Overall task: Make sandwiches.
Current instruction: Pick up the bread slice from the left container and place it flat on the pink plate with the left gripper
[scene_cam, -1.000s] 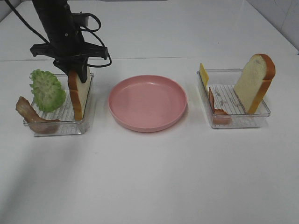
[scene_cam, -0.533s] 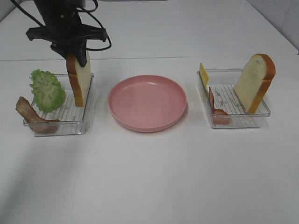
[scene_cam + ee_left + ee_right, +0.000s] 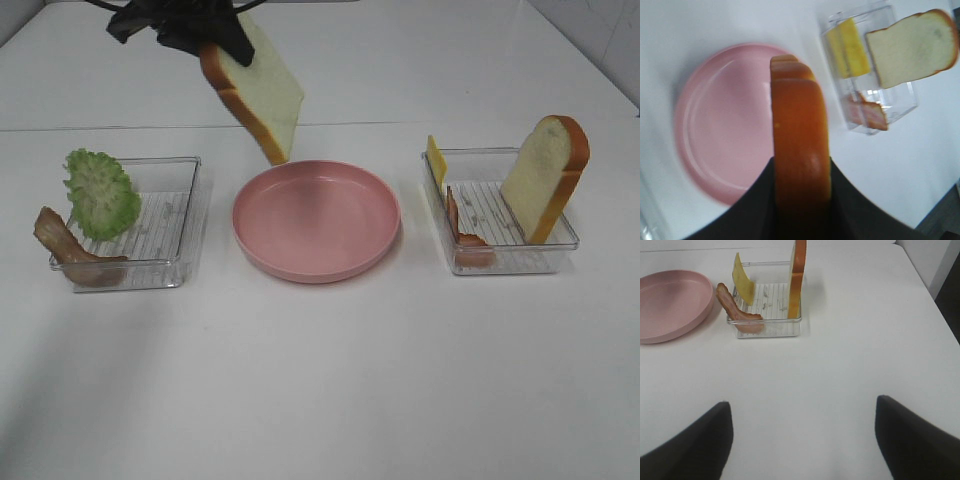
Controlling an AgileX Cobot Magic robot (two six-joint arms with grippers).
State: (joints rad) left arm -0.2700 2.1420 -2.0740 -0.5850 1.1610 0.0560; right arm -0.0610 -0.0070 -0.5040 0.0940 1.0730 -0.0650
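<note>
Hovering above pink plate (image 3: 316,225), left fingers (image 3: 752,212) pinch bread slice (image 3: 258,92).

Left gripper (image 3: 215,38) — cropped above bread slice (image 3: 260,92)

Table (image 3: 320,380): plate (image 3: 320,220), left tray (image 3: 162,215), right tray (image 3: 490,215)

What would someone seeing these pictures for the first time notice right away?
A bread slice hangs tilted in the air, gripped by the left gripper, over the pink plate at the table's middle. A second bread slice stands on edge in the right tray, beside cheese and bacon.
</note>
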